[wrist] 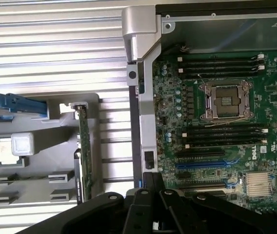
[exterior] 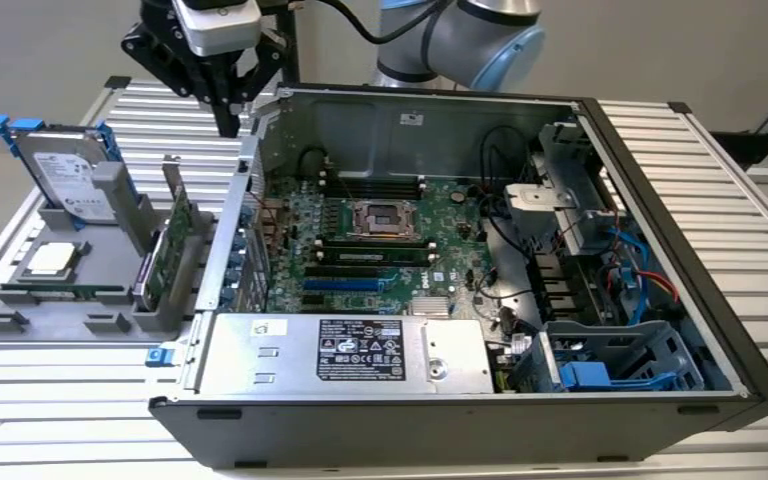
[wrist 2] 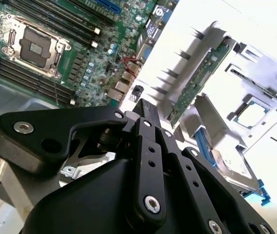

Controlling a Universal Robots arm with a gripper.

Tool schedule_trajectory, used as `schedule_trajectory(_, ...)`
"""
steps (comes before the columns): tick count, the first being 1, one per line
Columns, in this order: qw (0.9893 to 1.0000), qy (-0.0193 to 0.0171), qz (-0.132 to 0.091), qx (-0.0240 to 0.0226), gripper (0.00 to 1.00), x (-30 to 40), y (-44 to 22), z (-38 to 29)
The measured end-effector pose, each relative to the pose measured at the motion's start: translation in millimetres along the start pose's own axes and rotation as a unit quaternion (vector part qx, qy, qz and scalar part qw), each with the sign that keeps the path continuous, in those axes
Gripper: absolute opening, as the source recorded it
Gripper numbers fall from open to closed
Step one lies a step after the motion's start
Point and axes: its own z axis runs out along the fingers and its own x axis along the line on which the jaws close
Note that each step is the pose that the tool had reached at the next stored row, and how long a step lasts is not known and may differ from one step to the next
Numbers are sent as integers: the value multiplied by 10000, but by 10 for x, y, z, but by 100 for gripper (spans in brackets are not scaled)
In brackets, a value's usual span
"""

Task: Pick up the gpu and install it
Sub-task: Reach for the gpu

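The gripper [exterior: 231, 122] hangs high over the rear wall of the open computer case [exterior: 704, 300]. Its black fingers are drawn together and hold nothing, and its tip also shows in both wrist views [wrist 2: 147, 106] [wrist: 150, 178]. It touches none of the parts.

The gpu [exterior: 175, 250] stands on edge in a slot of the grey parts holder [exterior: 37, 322], just outside the case on the exterior view's left and well below the gripper. The card's green board is seen edge-on in the first wrist view and at a slant in the second. A hard drive with blue rails [exterior: 71, 175] and a processor chip [exterior: 51, 260] share the holder.

On the motherboard [exterior: 371, 240] the blue expansion slot [wrist: 202, 165] is bare. So I judge the task barely begun: the card is neither grasped nor lifted, and both pickup and installation remain.
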Motion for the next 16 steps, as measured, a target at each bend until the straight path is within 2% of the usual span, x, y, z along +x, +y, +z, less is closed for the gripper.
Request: schedule_trajectory(16, 10000, 0, 0, 0, 0, 259, -18, -6)
